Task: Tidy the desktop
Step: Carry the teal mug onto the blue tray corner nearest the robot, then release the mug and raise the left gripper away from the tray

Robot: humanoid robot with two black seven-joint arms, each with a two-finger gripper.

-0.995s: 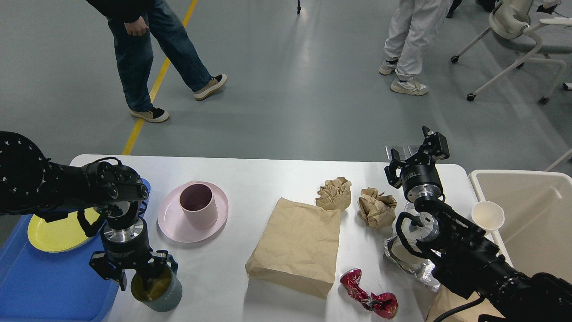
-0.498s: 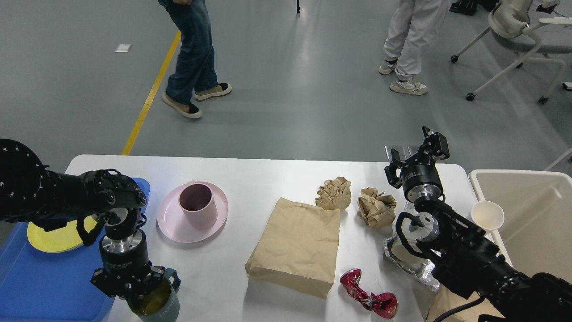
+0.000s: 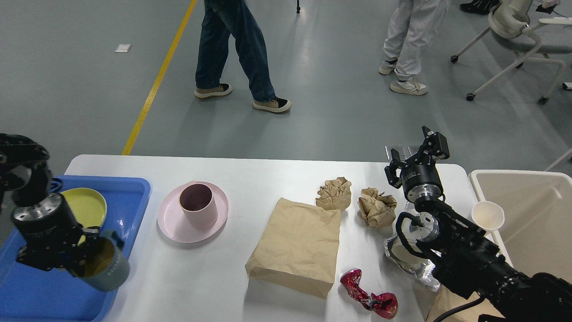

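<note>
The white desktop point(image 3: 250, 176) carries litter and dishes. My left gripper point(image 3: 79, 258) is shut on the rim of a grey-green mug point(image 3: 106, 269) with a yellow inside. It holds the mug tilted over the right edge of the blue tray point(image 3: 129, 197). A yellow plate point(image 3: 87, 205) lies in the tray behind my left arm. My right gripper point(image 3: 415, 153) stands open above the far right of the desktop and holds nothing. A pink cup point(image 3: 198, 205) sits on a pink plate point(image 3: 172, 223).
A flat brown paper bag point(image 3: 297, 246) lies mid-table, with two crumpled paper balls point(image 3: 334, 193) point(image 3: 376, 206) behind it. A red wrapper point(image 3: 368, 300), silver foil point(image 3: 413, 266) and a white paper cup point(image 3: 488, 215) lie near my right arm. A beige bin point(image 3: 532, 223) stands at right. People walk beyond.
My left arm has swung left with the mug, from the table's front edge to over the tray's edge. The right arm has not moved. A person walked rightward behind the table.
</note>
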